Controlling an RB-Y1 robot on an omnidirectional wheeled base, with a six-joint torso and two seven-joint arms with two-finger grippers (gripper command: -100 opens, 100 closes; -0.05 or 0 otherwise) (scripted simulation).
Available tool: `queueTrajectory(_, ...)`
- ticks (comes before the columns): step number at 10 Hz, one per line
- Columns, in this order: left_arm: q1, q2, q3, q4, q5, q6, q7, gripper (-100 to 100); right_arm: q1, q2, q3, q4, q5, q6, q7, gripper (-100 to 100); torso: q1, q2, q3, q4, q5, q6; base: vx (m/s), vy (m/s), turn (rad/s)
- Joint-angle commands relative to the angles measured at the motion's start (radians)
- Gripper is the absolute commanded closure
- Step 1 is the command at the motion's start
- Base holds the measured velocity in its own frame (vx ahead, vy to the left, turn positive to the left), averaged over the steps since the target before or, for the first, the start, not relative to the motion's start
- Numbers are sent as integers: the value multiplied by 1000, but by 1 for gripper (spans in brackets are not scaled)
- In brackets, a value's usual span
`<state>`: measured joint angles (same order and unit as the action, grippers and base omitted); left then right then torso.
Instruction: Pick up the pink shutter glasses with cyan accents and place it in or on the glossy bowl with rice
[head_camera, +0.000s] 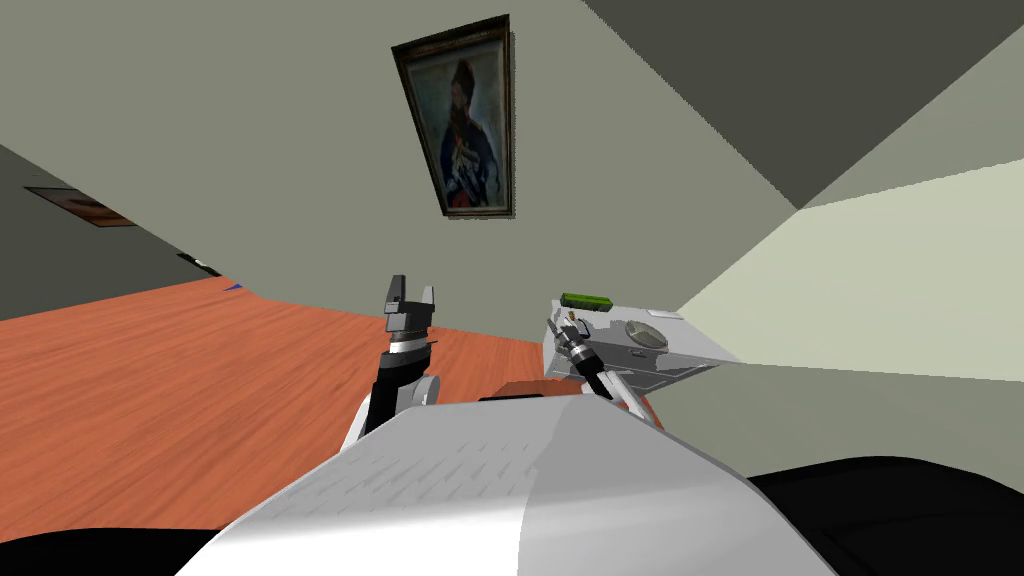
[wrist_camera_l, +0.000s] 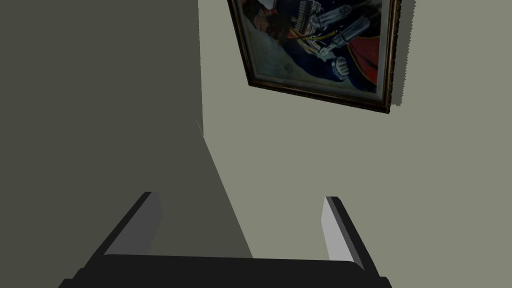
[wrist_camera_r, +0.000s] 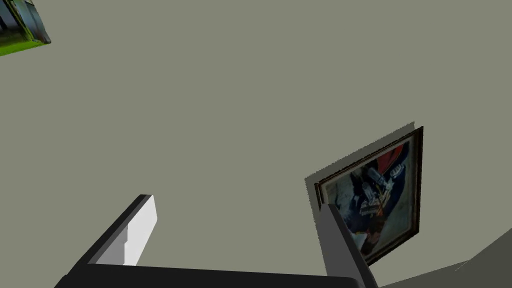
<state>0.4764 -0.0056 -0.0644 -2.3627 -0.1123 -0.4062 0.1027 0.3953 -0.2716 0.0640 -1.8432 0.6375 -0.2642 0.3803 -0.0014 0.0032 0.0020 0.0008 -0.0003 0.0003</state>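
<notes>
My left gripper is raised in front of me over the wood floor, pointing up at the wall; in its wrist view the left gripper stands open with nothing between its fingers. My right gripper is held up beside a low light grey unit, and the right gripper is open and empty too. A round grey dish-like shape lies on top of the unit, just right of the right gripper; what is in it I cannot tell.
A flat green object lies at the unit's far edge against the wall. Reddish wood floor spreads out to my left, with a tiny blue thing at its far edge. A framed portrait hangs on the wall ahead.
</notes>
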Motion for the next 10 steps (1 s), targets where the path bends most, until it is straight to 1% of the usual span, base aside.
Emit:
queueTrajectory(1,0,0,0,0,0,0,0,0,-24,-27,11,48,50,50,50,-100,0,0,0,0,0,0,-64,-18,105)
queueTrajectory(2,0,0,0,0,0,0,0,0,-24,-27,11,48,68,57,60,-100,-1,0,0,0,0,0,-44,-10,28)
queueTrajectory(4,0,0,0,0,0,0,0,0,-45,-53,23,117,136,109,133,-100,0,-1,-1,0,0,0,-38,-1,70)
queueTrajectory(5,0,0,0,0,0,0,0,0,-45,-53,23,117,150,115,143,-100,0,-1,-1,0,0,0,-37,-7,30)
queueTrajectory(6,0,0,0,0,0,0,0,0,-55,-66,29,151,187,144,185,-100,0,-1,-1,0,0,0,-35,-3,46)
queueTrajectory(7,0,0,0,0,0,0,0,0,-55,-66,29,151,189,144,186,-100,0,-1,-1,0,0,0,-24,-5,25)
queueTrajectory(8,0,0,0,0,0,0,0,0,-64,-78,35,185,227,172,227,-100,0,-2,-1,0,0,0,-24,-9,53)
queueTrajectory(9,0,0,0,0,0,0,0,0,-73,-91,42,216,258,199,253,-100,0,-2,-1,0,0,0,-29,-16,82)
queueTrajectory(10,0,0,0,0,0,0,0,0,-73,-91,42,218,264,199,272,-100,-1,-2,-1,0,0,0,-19,-17,22)
